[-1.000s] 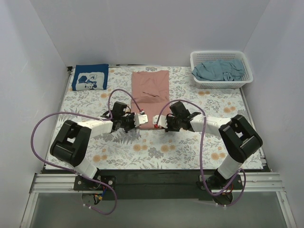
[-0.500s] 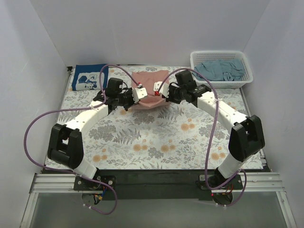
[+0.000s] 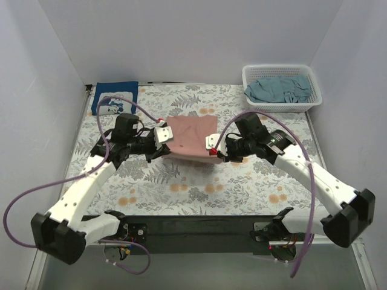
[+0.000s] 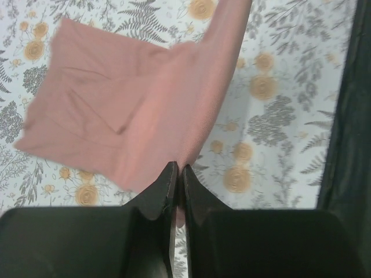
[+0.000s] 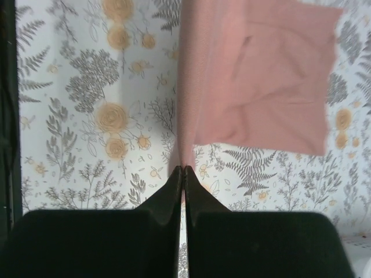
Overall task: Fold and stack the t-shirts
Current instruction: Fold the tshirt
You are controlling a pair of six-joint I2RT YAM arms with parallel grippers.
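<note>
Left hand (image 3: 165, 135), right hand (image 3: 212, 145) clamped on pink shirt (image 3: 192, 134), centre frame: likely mid-fold. Next: lay flat.

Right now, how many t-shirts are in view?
3. The pink t-shirt is held by the left gripper and right gripper mid-table; the navy t-shirt lies folded far left; the grey-teal t-shirt is bunched in the basket, perhaps hiding more.

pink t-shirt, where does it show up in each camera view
top external: pink t-shirt at the centre, a little above the middle.
left wrist: upper left and centre, narrowing down to bottom centre.
right wrist: upper right, its left edge running down to bottom centre.
shared landmark: the floral table cloth beneath it in every view.
</note>
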